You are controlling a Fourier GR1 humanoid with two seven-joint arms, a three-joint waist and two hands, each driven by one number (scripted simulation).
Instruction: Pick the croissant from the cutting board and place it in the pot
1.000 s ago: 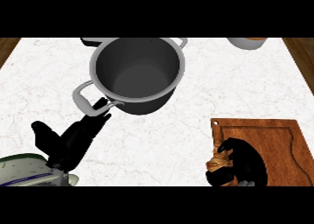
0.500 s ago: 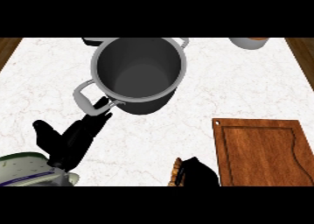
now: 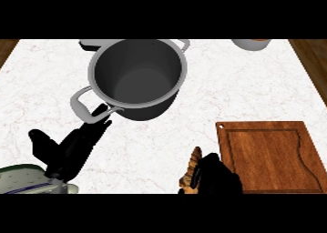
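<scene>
Croissant (image 3: pixel 191 167) sits pinched in the right hand's (image 3: pixel 216 177) curled fingers, above the counter (image 3: pixel 260 82) left of the cutting board (image 3: pixel 273 154). Carrying step: next, up over the pot (image 3: pixel 135 75). Left hand (image 3: pixel 68 150) rests, fingers straight.

One pot (image 3: pixel 135 77), one croissant (image 3: pixel 191 167), one cutting board (image 3: pixel 273 154)

A white marble table (image 3: pixel 246 86) with faint pale-brown veins fills nearly the whole view, seen from steeply above. Beyond its left and right edges, strips of brown wooden floor (image 3: pixel 3 51) show, wider toward the top corners. The light is even and soft, casting only weak shadows on the stone. No walls or windows come into view.
</scene>
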